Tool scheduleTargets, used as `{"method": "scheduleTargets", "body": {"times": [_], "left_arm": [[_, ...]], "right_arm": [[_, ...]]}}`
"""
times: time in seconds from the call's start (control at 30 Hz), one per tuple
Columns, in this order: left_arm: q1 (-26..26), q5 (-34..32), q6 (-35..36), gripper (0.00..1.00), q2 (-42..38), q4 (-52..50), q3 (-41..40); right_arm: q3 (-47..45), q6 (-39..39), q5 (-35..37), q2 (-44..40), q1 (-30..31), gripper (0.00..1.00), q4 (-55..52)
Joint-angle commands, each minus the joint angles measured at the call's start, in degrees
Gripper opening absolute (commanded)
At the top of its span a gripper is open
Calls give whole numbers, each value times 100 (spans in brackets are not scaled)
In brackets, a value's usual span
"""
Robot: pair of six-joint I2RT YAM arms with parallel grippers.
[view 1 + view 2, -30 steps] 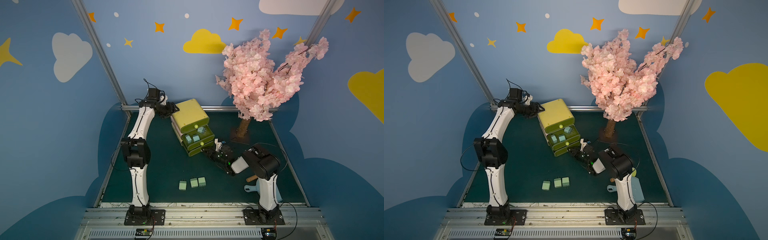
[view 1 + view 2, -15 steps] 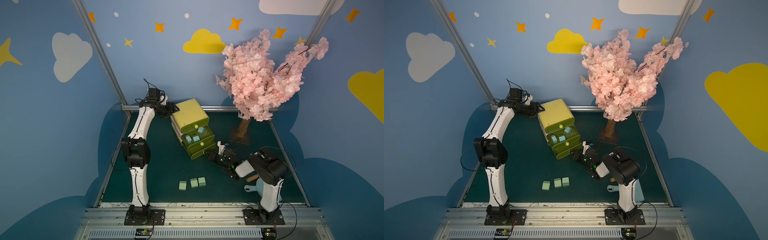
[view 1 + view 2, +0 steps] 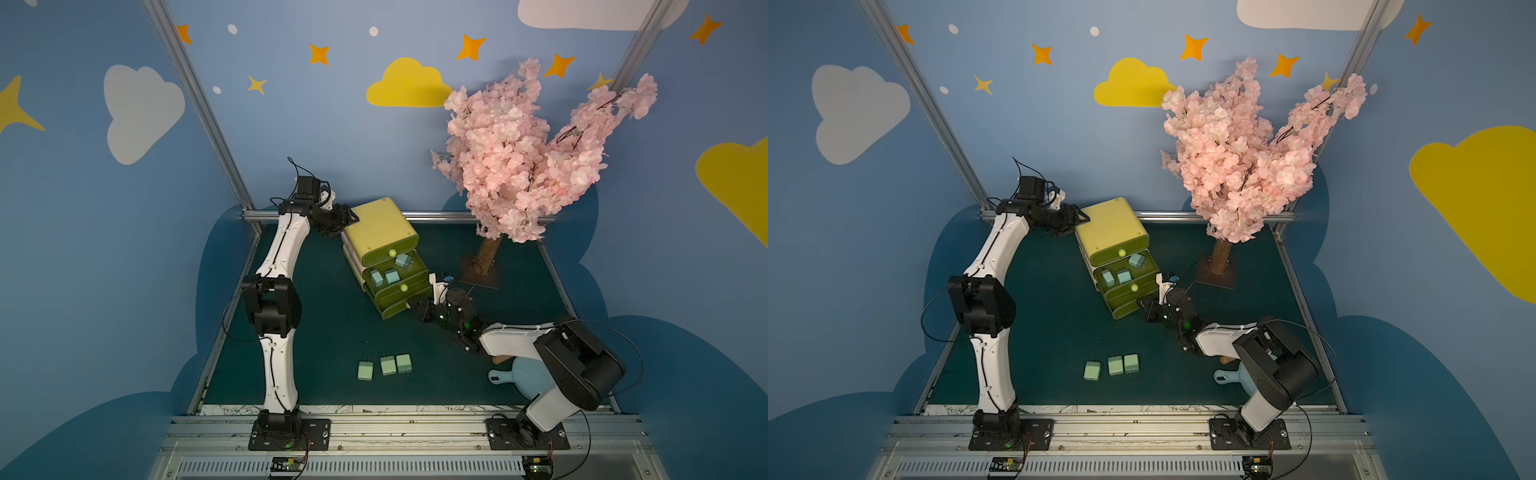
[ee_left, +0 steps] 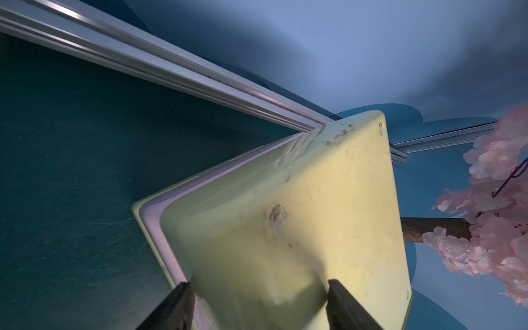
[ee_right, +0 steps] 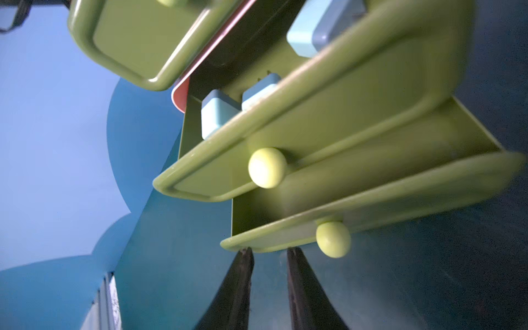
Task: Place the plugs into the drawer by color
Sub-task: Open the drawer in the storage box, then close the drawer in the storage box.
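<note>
Biggest change is the right arm [image 3: 515,340]: over the last second its elbow has risen and drawn back until the forearm slopes down over the table [image 3: 332,332], while the wrist has barely left the front of the chest [image 3: 380,230]. The left arm [image 3: 286,249] hasn't budged, and the left gripper [image 3: 350,219] is still clamped on the chest's back top corner, a finger on each side, which I read as bracing it. The chest sits toward the back of the table. Its top drawer [image 5: 137,37] is shut, the middle drawer [image 5: 357,100] is out with all three blue plugs [image 3: 391,276] in it, and the bottom drawer [image 5: 400,200] is partway out and looks empty as far as I can see in. It slid a little further out during that second. The dustpan [image 3: 523,376] is half buried under the right arm. The three green plugs [image 3: 388,365] lie in a row near the front edge, well apart from the chest, so my guess is green goes last and the bottom drawer is being readied for it. There are no pink plugs in sight. They're probably in the shut top drawer, but that's a guess. The right gripper [image 5: 268,251] is at the bottom drawer's front lip, just beside its knob [image 5: 333,239], not around it. Its fingertips [image 5: 245,257] are a narrow gap apart with only table between them, gripping nothing. Whether they touch the lip is hard to call because it's blurry there.
</note>
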Motion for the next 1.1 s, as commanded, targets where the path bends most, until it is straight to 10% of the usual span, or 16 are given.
{"method": "scheduleTargets", "body": {"times": [0.0, 1.07], "left_arm": [[-75, -296, 100, 74, 171, -500, -181], [-141, -317, 110, 74, 185, -505, -233]], "right_arm": [[560, -682, 70, -6, 0, 25, -833], [2666, -1494, 638, 2165, 39, 24, 130]]}}
